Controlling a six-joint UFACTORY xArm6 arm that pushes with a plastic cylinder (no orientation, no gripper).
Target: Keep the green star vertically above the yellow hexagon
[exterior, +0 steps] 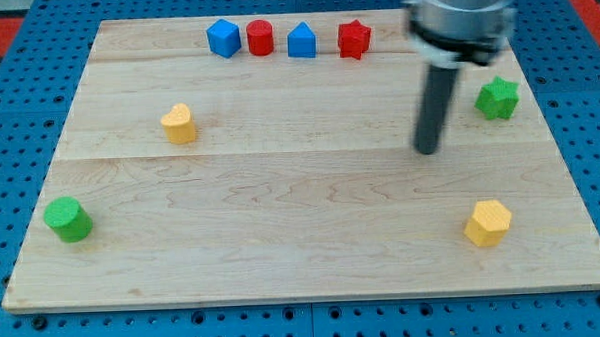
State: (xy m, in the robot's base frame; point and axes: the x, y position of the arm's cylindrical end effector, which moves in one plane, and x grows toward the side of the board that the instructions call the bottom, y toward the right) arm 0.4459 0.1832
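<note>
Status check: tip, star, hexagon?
My tip left of green star, apart. Star directly above yellow hexagon. Nothing between them.

My tip (426, 150) stood on open wood, the green star block (498, 99) near on the view's right. Below, the way to the yellow hexagon block (488, 223) lay unobstructed; the wooden board's (283, 259) middle stood wide open.
</note>
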